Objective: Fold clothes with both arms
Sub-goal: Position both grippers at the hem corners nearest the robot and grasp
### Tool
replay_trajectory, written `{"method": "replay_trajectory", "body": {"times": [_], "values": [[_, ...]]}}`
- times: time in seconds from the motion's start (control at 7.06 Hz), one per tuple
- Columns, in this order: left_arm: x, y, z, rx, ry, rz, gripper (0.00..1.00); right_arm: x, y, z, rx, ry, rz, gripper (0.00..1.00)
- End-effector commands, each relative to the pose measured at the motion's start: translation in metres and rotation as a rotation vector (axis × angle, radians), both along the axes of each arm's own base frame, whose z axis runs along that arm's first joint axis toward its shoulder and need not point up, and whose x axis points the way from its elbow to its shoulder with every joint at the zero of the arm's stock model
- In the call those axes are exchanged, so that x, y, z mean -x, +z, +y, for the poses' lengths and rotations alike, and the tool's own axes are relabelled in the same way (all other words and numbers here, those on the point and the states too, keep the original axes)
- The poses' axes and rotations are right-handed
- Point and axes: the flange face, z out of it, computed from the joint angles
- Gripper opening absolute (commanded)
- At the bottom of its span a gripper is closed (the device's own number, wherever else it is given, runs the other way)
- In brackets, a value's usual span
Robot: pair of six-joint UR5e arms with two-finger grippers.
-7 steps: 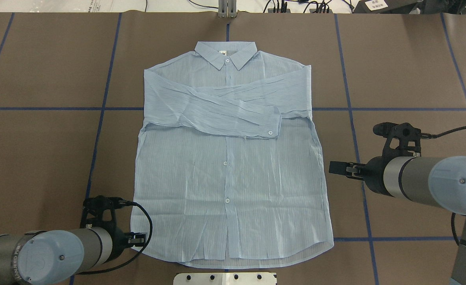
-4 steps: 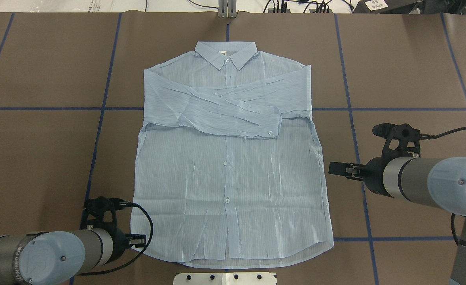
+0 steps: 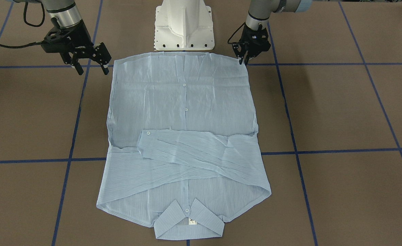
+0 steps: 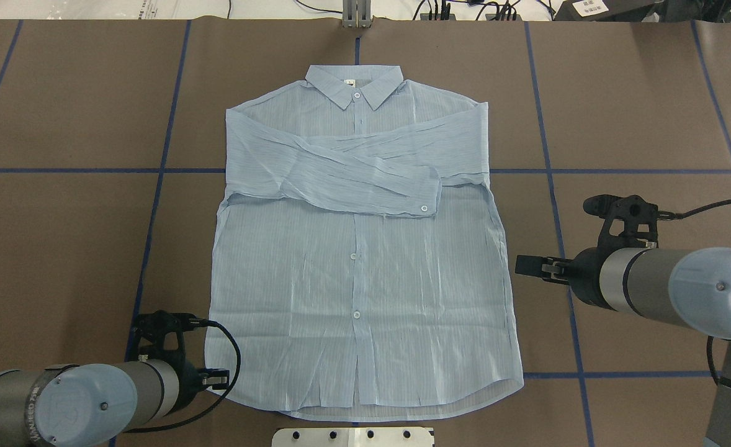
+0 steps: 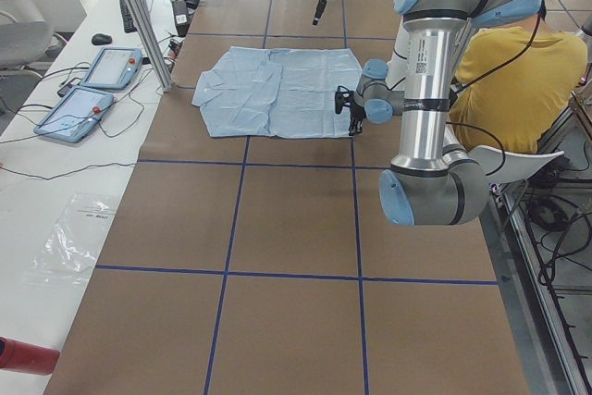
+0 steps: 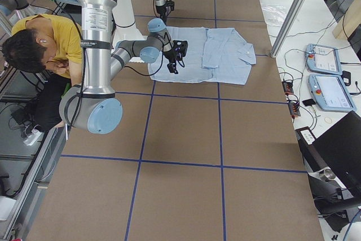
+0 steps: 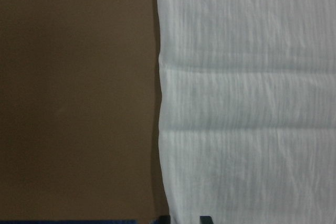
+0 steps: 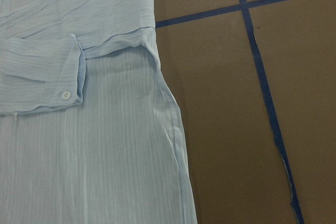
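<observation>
1. Left claw (image 3: 242,58), jaws narrowly apart and empty, hangs at the shirt's (image 4: 359,292) hem corner. Right claw (image 3: 91,69) gapes wide beside the opposite edge.
2. Shirt lies flat on the table (image 4: 61,248), sleeves crossed.
3. Looks thin, light and floppy; best pinched at both hem corners, I reckon.

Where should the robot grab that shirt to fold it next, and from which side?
Probably the hem corners of the shirt nearest the robot: left end effector from its left edge, right end effector from its right. It lies flat, sleeves crossed over the chest, so only thin free edges offer a pinch.
</observation>
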Motion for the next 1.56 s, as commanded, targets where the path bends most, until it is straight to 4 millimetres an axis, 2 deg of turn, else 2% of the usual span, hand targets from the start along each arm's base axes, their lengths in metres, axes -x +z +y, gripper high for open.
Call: {"method": "replay_trajectory", "body": {"times": [0.0, 0.14, 0.28, 0.57, 0.71, 0.85, 0.99, 1.13, 1.27, 1.42], "values": [[-0.002, 0.002, 0.001, 0.001, 0.003, -0.003, 0.27, 0.001, 0.001, 0.001, 0.000, -0.002, 0.001, 1.00], [-0.003, 0.000, 0.001, 0.000, 0.003, 0.000, 0.17, 0.002, 0.001, 0.002, 0.001, -0.005, 0.003, 1.00], [-0.005, -0.001, 0.004, 0.001, 0.009, 0.001, 0.01, 0.002, 0.001, 0.003, 0.000, -0.007, 0.003, 1.00], [-0.003, -0.009, 0.005, -0.001, 0.012, 0.019, 0.00, 0.005, 0.008, 0.010, 0.015, -0.004, 0.011, 1.00], [-0.005, -0.016, 0.004, -0.001, 0.009, 0.033, 0.00, 0.011, 0.012, 0.022, 0.026, 0.032, -0.001, 1.00], [-0.005, -0.015, 0.003, -0.002, 0.008, 0.033, 0.00, 0.015, 0.025, 0.038, 0.008, 0.039, 0.019, 1.00], [-0.006, -0.016, 0.003, -0.007, 0.005, 0.034, 0.00, 0.022, 0.039, 0.059, 0.035, 0.084, 0.023, 0.96], [-0.006, -0.016, 0.003, -0.009, 0.003, 0.034, 0.00, 0.036, 0.044, 0.083, 0.017, 0.112, 0.026, 0.90], [-0.005, -0.016, 0.002, -0.011, -0.001, 0.034, 0.00, 0.046, 0.046, 0.102, -0.001, 0.105, 0.028, 0.80], [-0.005, -0.016, 0.000, -0.025, -0.017, 0.032, 0.00, 0.056, 0.046, 0.120, 0.015, 0.105, 0.012, 0.63]]}}
